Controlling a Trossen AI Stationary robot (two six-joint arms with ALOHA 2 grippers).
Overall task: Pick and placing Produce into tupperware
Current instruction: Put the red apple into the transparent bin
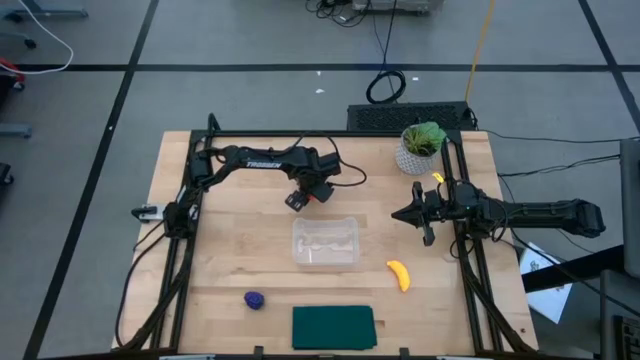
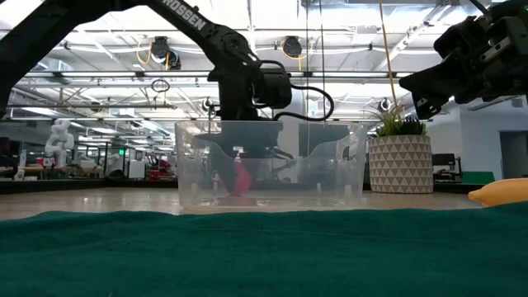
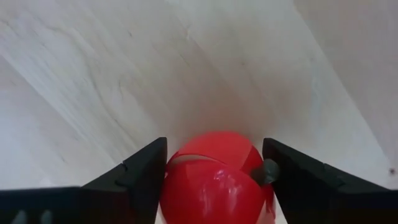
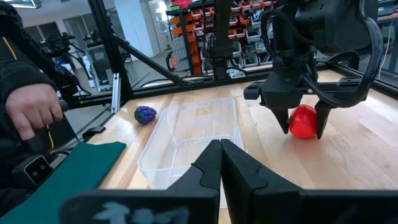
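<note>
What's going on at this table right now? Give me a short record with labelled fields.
left gripper: fingers either side of the red round piece on the table, behind the tub
right gripper: shut, empty, waiting at the right side
tupperware: empty, mid-table
banana: on the table right of the tub
purple lump: near the front, left of the green mat

glossy red produce (image 3: 214, 180), clear plastic tupperware (image 1: 325, 242), wood table (image 1: 230, 260).

Tupperware (image 1: 325, 242) open-topped, unobstructed above. Left gripper (image 1: 309, 196) just behind its far rim. Bare table (image 1: 230, 240) between tub and purple piece (image 1: 254, 299).
</note>
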